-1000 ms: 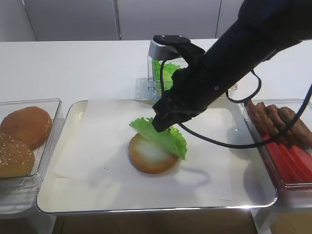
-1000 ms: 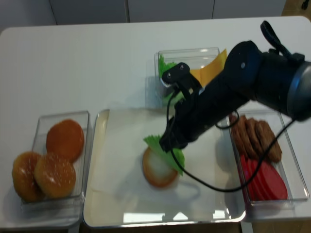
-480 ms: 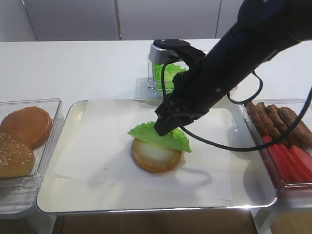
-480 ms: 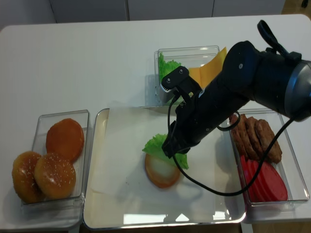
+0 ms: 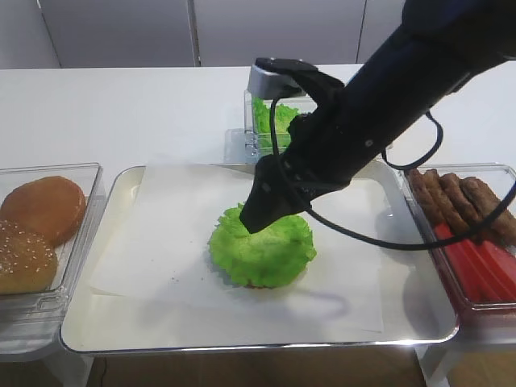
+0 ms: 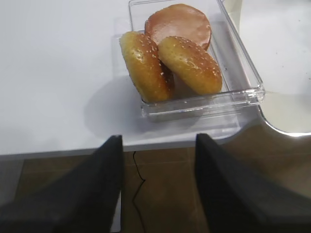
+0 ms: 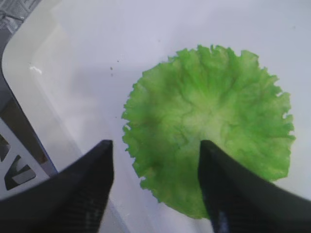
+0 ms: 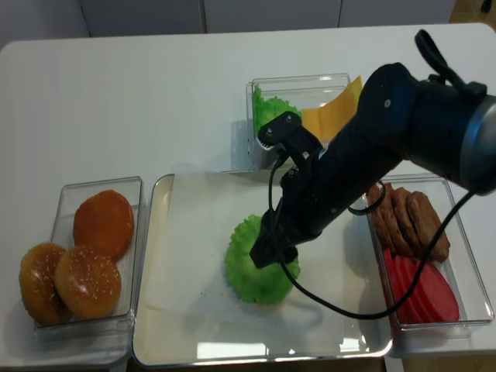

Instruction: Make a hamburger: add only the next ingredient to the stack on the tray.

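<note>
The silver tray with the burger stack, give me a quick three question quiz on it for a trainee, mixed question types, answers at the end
1. True or false: the frilly green lettuce leaf lies flat on the stack, covering the bun.
2. The right gripper is: A) shut on the lettuce, B) open above it, C) out of view.
3. Fill in: the sesame buns sit in a clear plastic ____ beside the silver metal tray.

Key: 1 true; 2 B; 3 box.

We see a thick black arm (image 5: pixel 379 97), matte and rounded, with a silver-grey block at its wrist behind the right gripper (image 5: pixel 262 211). A thin black cable (image 5: pixel 363 239) loops under it. Both grippers' fingers (image 7: pixel 77 194) are black.
</note>
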Controlling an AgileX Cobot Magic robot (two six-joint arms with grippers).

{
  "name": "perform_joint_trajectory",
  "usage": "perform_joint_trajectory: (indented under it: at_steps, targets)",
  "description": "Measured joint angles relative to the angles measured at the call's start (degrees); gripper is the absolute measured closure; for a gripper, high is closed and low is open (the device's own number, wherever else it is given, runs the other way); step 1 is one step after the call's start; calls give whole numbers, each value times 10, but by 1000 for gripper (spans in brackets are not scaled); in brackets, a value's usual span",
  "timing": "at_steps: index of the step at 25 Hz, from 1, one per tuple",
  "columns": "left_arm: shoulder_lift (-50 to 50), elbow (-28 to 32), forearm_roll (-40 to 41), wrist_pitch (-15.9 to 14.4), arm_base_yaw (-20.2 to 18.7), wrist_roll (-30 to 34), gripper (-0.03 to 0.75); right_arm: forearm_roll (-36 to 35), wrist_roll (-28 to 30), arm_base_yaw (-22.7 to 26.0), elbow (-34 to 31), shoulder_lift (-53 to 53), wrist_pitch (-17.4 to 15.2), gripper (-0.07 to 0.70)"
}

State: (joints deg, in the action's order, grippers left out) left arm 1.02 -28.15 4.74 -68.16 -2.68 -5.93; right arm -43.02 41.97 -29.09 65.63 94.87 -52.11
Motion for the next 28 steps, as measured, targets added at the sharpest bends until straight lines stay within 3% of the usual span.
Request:
perform_joint_trajectory:
  at_steps: [3,6,11,14,18,21,28]
  targets:
    - [0,0,0,0,0,0,360,12,-22,0,0,-25,1,22]
    - [0,0,0,0,0,0,360,49,-62,0,0,-51,-1,8]
    - [0,0,0,0,0,0,360,182,-179,5,0,-90,-17,97]
    - [0,0,0,0,0,0,360,247,-244,42,0,-106,-41,146]
    - [0,0,0,0,0,0,360,270,-279,114,0,-136,-71,167]
    - [0,0,0,0,0,0,360,276,-307,162,-17,-179,-66,172]
    - [0,0,0,0,0,0,360,293,-344,183,-129,-326,-50,179]
